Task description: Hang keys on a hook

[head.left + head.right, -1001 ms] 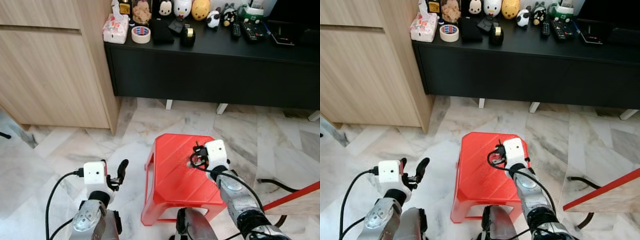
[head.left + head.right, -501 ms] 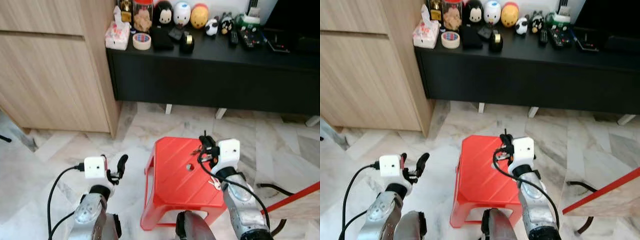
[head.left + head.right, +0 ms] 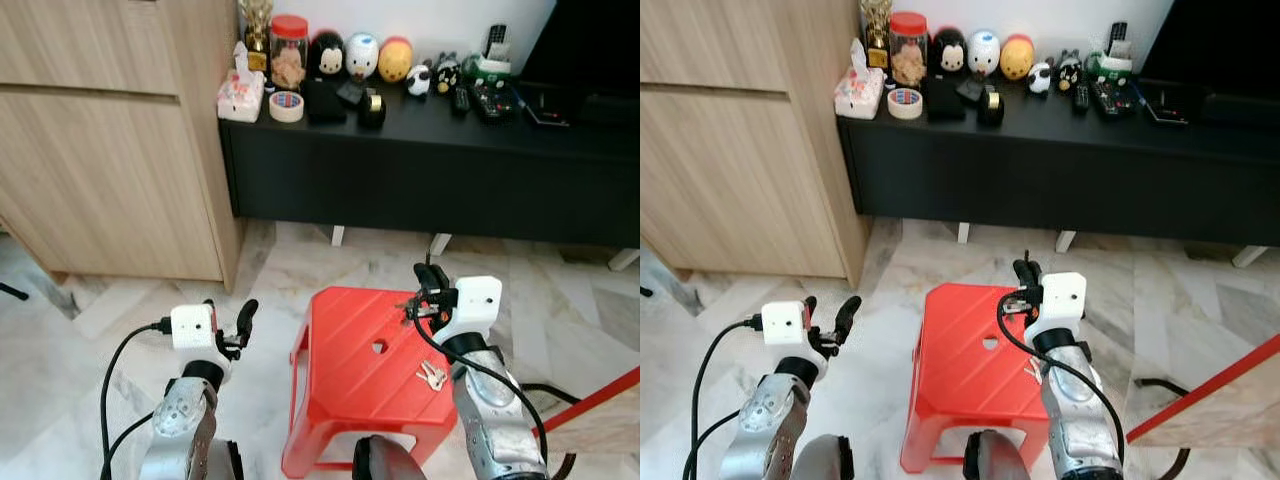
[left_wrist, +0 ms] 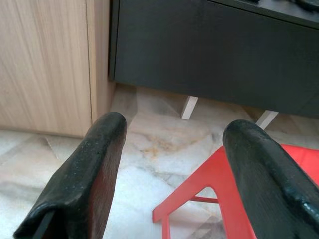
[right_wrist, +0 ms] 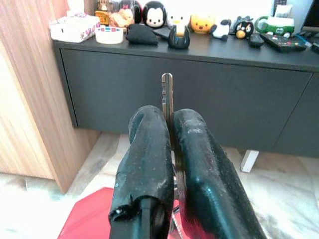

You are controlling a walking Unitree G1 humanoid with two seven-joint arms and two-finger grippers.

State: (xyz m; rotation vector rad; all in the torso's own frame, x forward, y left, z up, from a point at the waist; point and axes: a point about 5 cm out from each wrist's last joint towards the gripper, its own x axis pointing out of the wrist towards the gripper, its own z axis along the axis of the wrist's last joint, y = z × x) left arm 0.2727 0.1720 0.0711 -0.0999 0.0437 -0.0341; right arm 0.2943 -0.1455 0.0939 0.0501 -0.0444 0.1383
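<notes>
My right tool point(image 3: 424, 290), raised above the red stool point(image 3: 355, 375), is clenched on one stiff, slippery key point(image 5: 167, 99) by its flat blade while the light bunch point(image 3: 432, 375) dangles loose, so I judge it will swing; my left tool point(image 3: 243, 322) stands released.

no legible text, labels, brands or numbers on any item in view

lifted since a second ago: right gripper point(image 3: 428, 296) up off the red stool point(image 3: 350, 390), fingers clamped on one key point(image 5: 167, 107) of the keys point(image 3: 432, 376), rest dangling below. camera tilted up, showing more of the black cabinet point(image 3: 420, 160).
</notes>
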